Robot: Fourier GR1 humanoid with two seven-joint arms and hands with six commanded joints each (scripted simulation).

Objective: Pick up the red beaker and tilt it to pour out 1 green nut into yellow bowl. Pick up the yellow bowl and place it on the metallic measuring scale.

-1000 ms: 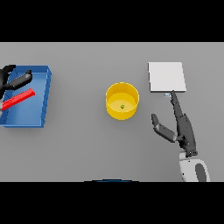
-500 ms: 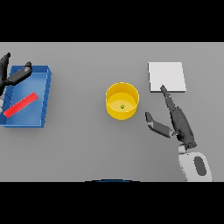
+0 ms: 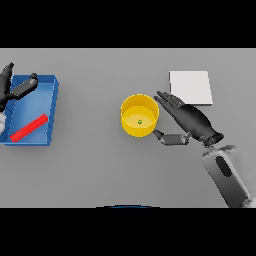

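One small green nut (image 3: 140, 121) lies on the floor of the round yellow bowl (image 3: 131, 129), which stands upright on the flat grey table (image 3: 100, 170) and serves as the landmark for the rest. Just to the right of the bowl is the robot's right hand (image 3: 192, 121), its dark fingers (image 3: 167, 102) stretched out straight and pointing up and to the left, their tips close to the bowl's right rim. The thumb (image 3: 172, 138) juts out toward the bowl's lower right side, close to it; whether it touches the wall cannot be told. The hand is spread and grasps nothing, and the bowl sits at the mouth of the gap between fingers and thumb.

Up and to the right of the bowl, beyond the fingers, lies the flat, square, pale metallic measuring scale (image 3: 190, 87), apart from the bowl and with nothing on it.

Well to the left of the bowl is a shallow blue rectangular tray (image 3: 54, 107). Inside it the red beaker (image 3: 29, 128) lies on its side, slanted, in the tray's lower part. The left hand (image 3: 11, 88) shows at the tray's upper left corner, at the edge of the view, fingers loosely extended and holding nothing.
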